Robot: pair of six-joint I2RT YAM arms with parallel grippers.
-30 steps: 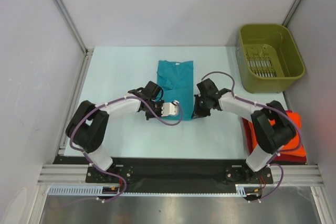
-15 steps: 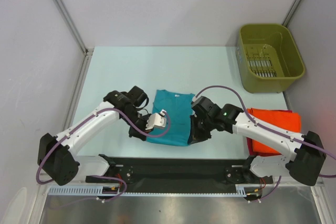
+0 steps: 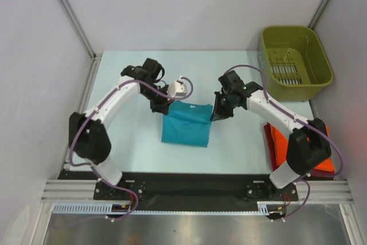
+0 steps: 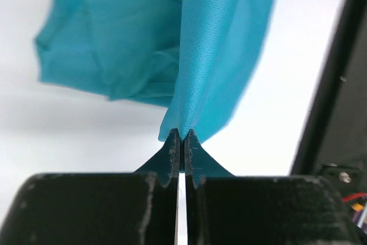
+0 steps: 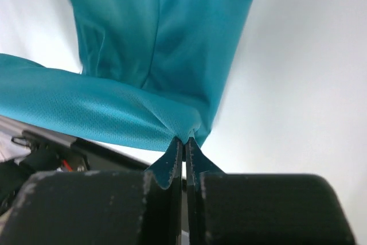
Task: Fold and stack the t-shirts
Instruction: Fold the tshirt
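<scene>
"At the near right corner of the table (image 3: 126,142), what lies there?"

"An orange shirt (image 3: 276,143), partly hidden under the right arm. It is well apart from both grippers."

"And toward the middle?"

"The teal shirt (image 3: 184,125), bunched into a rough rectangle. Its near edge points at the arm bases, and its far edge runs between the two grippers."

"How does the left gripper (image 3: 163,107) stand?"

"It sits at the shirt's far left corner. On the left wrist view, the left gripper (image 4: 182,142) has its jaws pressed together on a pinch of teal shirt (image 4: 218,44), and the cloth fans out from the tips."

"The right one?"

"The right gripper (image 3: 217,114) is at the far right corner. The wrist view shows the right gripper (image 5: 184,144) clamped the same way on the teal shirt (image 5: 172,38), with a fold stretching off to one side."

"Is the far edge lifted off the table?"

"Yes, both grippers hold it above the table, but I cannot tell by how much."

"Farther back?"

"A green bin (image 3: 295,61) stands at the far right corner, clear of the cloth."
</scene>
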